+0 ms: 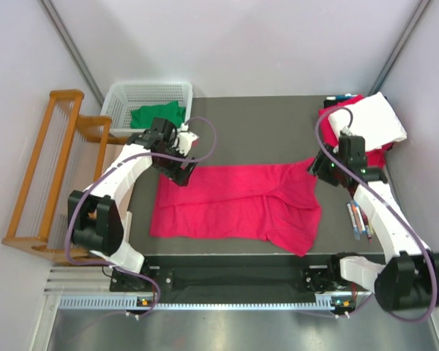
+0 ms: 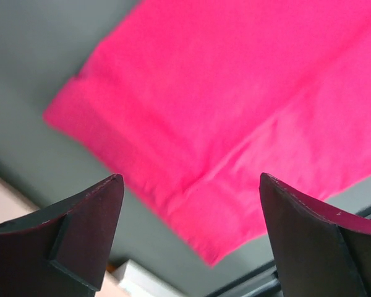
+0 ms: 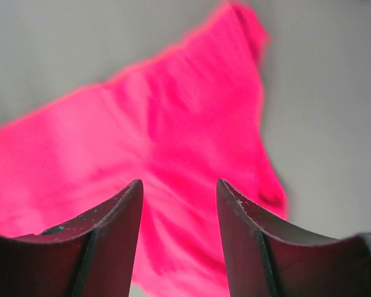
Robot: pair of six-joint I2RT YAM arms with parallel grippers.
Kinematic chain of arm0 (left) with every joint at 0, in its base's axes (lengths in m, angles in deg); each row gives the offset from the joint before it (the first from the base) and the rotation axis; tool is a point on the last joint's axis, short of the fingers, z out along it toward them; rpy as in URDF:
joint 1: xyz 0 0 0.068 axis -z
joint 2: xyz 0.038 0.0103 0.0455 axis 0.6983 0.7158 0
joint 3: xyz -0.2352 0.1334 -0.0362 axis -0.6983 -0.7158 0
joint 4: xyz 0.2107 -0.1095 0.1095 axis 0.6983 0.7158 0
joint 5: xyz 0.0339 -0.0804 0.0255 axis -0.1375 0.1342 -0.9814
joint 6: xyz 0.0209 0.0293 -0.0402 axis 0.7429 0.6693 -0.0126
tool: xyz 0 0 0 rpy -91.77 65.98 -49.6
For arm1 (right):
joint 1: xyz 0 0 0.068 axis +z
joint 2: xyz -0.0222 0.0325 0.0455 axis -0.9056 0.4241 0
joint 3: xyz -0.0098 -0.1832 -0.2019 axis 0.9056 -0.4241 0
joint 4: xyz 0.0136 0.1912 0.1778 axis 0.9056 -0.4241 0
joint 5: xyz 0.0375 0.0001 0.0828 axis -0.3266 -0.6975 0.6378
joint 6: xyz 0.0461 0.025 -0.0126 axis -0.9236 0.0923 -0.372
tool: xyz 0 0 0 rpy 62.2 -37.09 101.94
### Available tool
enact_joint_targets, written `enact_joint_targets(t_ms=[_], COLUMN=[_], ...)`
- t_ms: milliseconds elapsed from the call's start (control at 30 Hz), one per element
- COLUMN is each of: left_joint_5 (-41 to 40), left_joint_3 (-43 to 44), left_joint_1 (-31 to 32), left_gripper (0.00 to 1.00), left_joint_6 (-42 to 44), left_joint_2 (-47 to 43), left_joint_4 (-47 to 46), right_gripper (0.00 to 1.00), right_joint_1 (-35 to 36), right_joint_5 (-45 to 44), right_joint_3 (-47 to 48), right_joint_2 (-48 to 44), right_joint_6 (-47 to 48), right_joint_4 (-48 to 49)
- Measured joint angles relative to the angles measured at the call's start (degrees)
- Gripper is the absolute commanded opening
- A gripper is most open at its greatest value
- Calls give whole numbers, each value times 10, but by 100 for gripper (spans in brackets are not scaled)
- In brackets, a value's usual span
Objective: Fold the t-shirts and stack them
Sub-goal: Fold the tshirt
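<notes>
Across the middle of the top view: pink shirt (image 1: 238,208), flat on the table (image 1: 227,131). Over its upper-left corner, left gripper (image 1: 183,174), jaws wide apart, holding nothing. At its upper-right corner, right gripper (image 1: 320,167), jaws about half apart, holding nothing too. Upper left, green shirt (image 1: 157,115) in basket (image 1: 121,99); upper right, white shirt (image 1: 377,117).

pink t-shirt (image 1: 234,208): spread flat, centre | green t-shirt (image 1: 159,115): crumpled, far left | white t-shirt (image 1: 369,121): folded, far right

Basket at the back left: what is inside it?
A crumpled green t-shirt lies in the white basket. The left arm hides its near edge; anything beneath the shirt cannot be seen.
</notes>
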Motion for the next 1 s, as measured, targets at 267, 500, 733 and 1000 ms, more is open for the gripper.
enact_joint_targets(t_ms=[267, 500, 733, 1000], left_joint_5=[26, 26, 30, 29], left_joint_3=[39, 49, 50, 50], left_joint_1=[0, -1, -16, -54], left_gripper=[89, 88, 87, 87], left_joint_6=[-83, -113, -112, -99], left_joint_2=[145, 210, 212, 212], left_joint_4=[-73, -92, -100, -100], right_gripper=[45, 45, 45, 45], right_joint_1=[0, 0, 0, -1], right_joint_5=[78, 132, 134, 127], right_joint_3=[64, 74, 85, 75], right_joint_2=[220, 310, 324, 332], right_joint_6=[-31, -71, -82, -87], right_joint_4=[123, 177, 194, 209])
